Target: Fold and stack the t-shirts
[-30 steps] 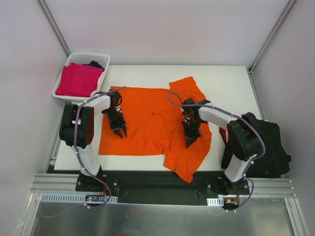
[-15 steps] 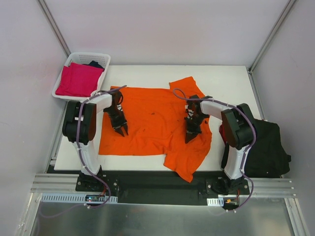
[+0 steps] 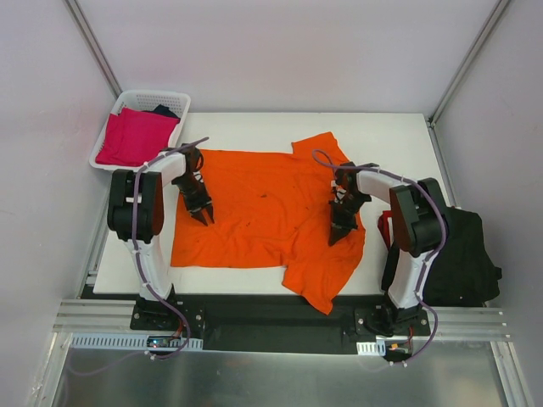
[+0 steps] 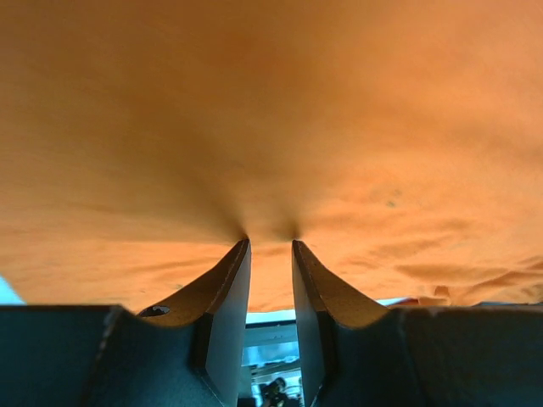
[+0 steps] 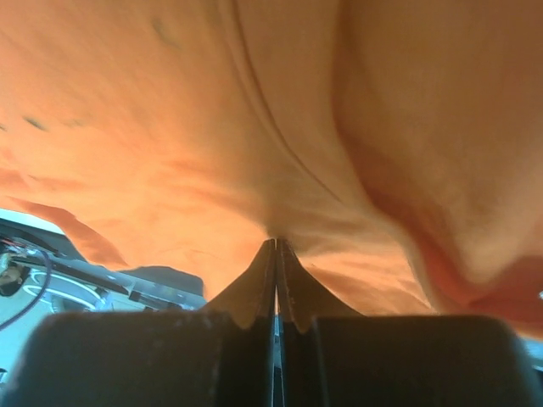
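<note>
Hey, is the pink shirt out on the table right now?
No, the pink shirt lies folded inside the white basket at the far left.

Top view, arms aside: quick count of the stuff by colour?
orange shirt: 1
pink shirt: 1
black heaps: 2, one in the basket, one at right; shirts per heap unclear
white basket: 1
Total: 5

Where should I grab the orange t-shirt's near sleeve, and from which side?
Pinch the near sleeve at its tip, coming from the near edge. That corner of the orange t-shirt overhangs the table edge, so a finger can likely slip underneath; elsewhere it lies flat.
</note>
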{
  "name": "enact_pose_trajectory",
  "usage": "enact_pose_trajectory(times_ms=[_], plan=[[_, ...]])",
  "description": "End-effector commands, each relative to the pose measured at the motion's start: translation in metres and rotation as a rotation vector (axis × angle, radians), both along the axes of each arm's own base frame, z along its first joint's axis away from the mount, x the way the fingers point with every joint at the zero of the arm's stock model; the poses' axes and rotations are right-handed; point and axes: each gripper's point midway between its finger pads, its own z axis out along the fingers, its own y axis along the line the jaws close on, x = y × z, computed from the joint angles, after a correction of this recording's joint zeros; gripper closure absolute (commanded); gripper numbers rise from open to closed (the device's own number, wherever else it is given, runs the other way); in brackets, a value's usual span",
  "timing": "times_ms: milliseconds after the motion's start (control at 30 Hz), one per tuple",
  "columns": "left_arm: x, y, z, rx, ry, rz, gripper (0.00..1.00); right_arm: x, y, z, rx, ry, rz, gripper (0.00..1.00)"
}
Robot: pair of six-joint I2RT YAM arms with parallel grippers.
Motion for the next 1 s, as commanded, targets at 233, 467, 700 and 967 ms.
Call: enact_pose_trajectory(times_ms=[233, 467, 700, 967], plan=[[0.002, 0.022, 0.003, 0.038, 0.022, 0.007, 0.74, -0.043, -0.042, 0.023, -0.107, 0.041, 0.054, 0.99], [0.004, 0.022, 0.006, 0.032, 0.012, 0.014, 0.74, -0.044, -0.076, 0.023, -0.269, -0.018, 0.022, 0.99], [0.014, 0.009, 0.031, -0.013, -0.078, 0.041, 0.74, 0.011, -0.084, 0.068, -0.351, -0.483, -0.017, 0.99], [0.035, -0.021, 0.061, -0.062, -0.198, 0.029, 0.74, 0.024, -0.064, 0.054, -0.322, -0.611, -0.001, 0.99]])
